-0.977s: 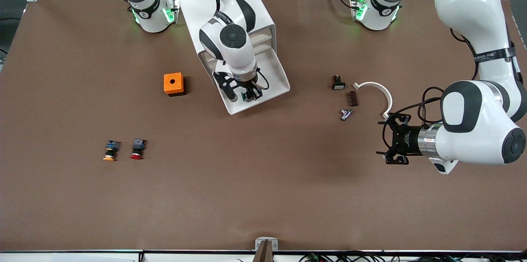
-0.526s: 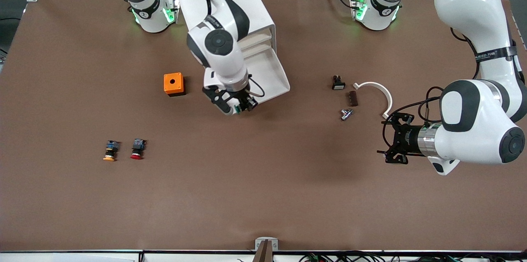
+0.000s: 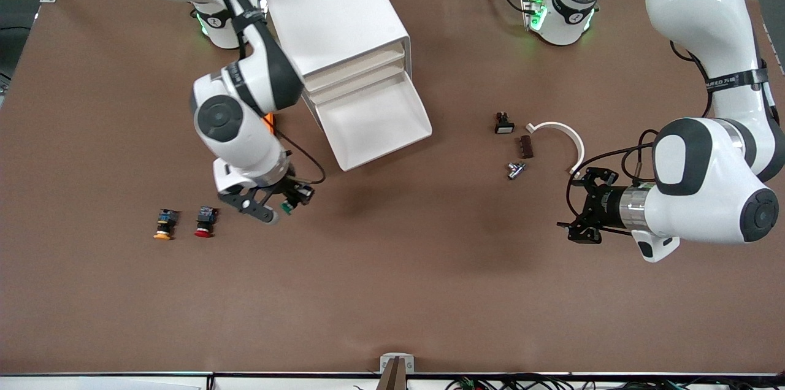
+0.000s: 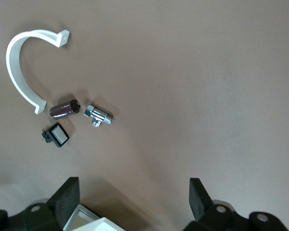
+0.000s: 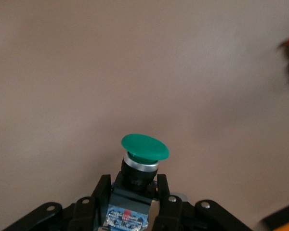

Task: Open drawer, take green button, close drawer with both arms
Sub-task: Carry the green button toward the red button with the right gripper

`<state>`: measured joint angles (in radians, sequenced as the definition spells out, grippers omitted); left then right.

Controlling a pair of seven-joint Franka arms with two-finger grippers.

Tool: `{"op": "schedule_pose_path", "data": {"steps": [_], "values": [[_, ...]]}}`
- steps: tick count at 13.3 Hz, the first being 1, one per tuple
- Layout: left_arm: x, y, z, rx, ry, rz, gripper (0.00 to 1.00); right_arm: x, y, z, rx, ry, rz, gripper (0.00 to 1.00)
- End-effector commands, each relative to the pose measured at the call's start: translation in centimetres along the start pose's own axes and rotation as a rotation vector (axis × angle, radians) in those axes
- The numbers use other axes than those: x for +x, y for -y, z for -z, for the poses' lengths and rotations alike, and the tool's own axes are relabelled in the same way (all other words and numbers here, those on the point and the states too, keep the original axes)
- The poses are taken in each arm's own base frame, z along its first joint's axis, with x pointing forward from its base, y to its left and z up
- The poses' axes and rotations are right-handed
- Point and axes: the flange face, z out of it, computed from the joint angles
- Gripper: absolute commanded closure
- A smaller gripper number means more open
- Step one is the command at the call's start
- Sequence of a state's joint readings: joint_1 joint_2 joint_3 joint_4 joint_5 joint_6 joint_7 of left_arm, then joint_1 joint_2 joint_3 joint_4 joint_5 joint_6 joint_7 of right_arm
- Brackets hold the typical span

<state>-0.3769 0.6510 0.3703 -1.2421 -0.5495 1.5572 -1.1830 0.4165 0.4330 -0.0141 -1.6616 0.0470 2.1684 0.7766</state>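
Over bare brown tabletop (image 3: 398, 292), right gripper (image 3: 288, 201) is clamped on the green mushroom-cap push button (image 5: 143, 155), w/ red-capped button (image 3: 204, 222) near it on the table. Wide white plastic drawer (image 3: 377, 120) of the big white cabinet (image 3: 331, 7) stands pulled out. Left gripper (image 3: 576, 212) waits, fingers (image 4: 66, 198) spread apart, over table near chrome fitting (image 4: 99, 115).

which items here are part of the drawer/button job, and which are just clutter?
In the job:
- drawer, open and empty
- green button, held in the right gripper over bare table
- left gripper, open, waiting near the left arm's end

Lying about:
- yellow button and red button
- white curved clip
- brown cylinder
- chrome fitting
- small black switch
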Motion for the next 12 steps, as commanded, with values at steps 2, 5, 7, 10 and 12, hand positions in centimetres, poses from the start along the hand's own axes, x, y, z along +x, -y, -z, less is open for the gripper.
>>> {"op": "schedule_pose_path", "data": {"steps": [2,5,7,10,12], "values": [[-0.5,0.0,-0.2,-0.007,-0.031,-0.14,0.0,6.5,-5.3,-1.6,-0.007,0.009,0.218,0.99],[-0.4,-0.8,-1.2,-0.023,-0.049,-0.251,0.0,10.7,-10.3,-5.2,-0.028,0.038,0.397,0.99],[-1.4,-1.6,-1.9,-0.045,-0.07,-0.314,0.01,12.8,-12.4,-6.7,-0.015,0.005,0.471,0.99],[-4.5,-3.4,-4.5,-0.065,-0.114,-0.437,0.0,12.7,-13.7,-9.4,-0.025,0.036,0.508,0.99],[-6.2,-4.5,-7.1,-0.068,-0.135,-0.476,0.0,12.1,-13.8,-10.9,-0.03,0.053,0.52,0.99]]}}
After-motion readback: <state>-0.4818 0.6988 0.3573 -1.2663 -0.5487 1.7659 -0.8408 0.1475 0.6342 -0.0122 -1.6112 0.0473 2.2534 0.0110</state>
